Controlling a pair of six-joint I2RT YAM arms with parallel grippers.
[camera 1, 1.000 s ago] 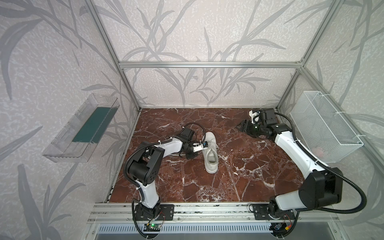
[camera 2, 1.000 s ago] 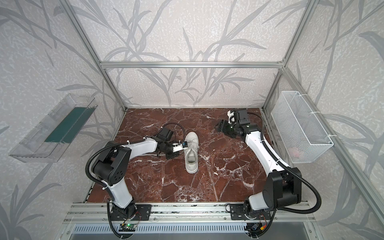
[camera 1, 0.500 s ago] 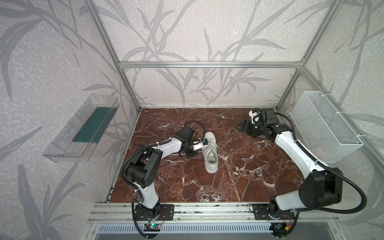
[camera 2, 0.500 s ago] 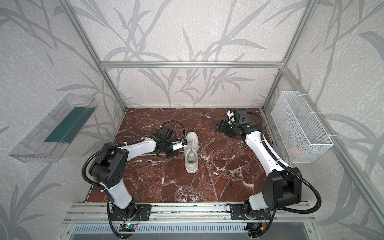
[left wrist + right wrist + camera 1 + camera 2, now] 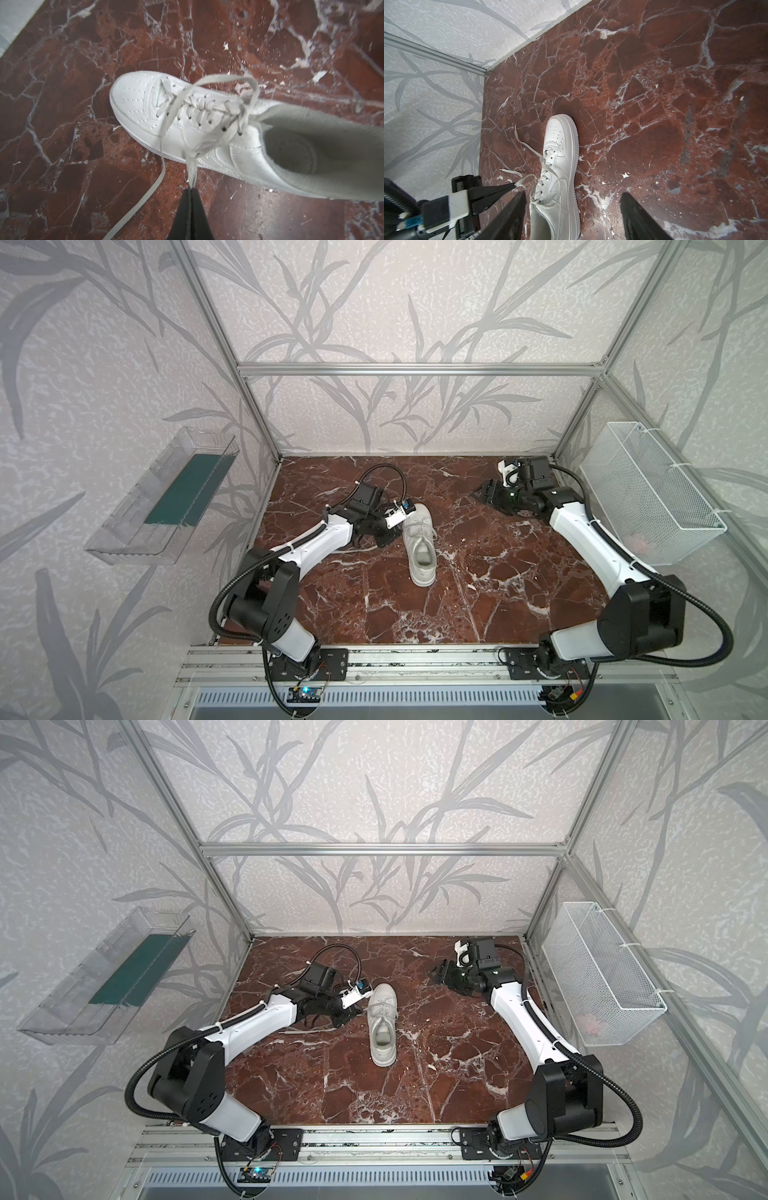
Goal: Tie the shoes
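A: Well, where is the sneaker (image 5: 420,545)?
B: Upright near the middle of the marble floor (image 5: 478,593), toe toward the back wall.
A: And the left gripper (image 5: 190,189)?
B: Just beside the shoe, jaws pinched together on a lace (image 5: 192,166) stretched out from the eyelets.
A: The right gripper (image 5: 484,493)?
B: Well apart, near the back right corner. Its jaws are spread wide, holding nothing.

Left wrist view: sneaker (image 5: 207,133) heel cut off by pic edge, collar blurry. Only tips of left gripper (image 5: 191,192) show; pinched lace (image 5: 192,168) end hidden btwn them. The loose lace (image 5: 145,198) runs off the edge. Right wrist view: heel cropped too, right gripper (image 5: 573,195) fingers cropped. In both top views, pinkish thing (image 5: 636,541) in wire basket (image 5: 665,472) too small to ID.
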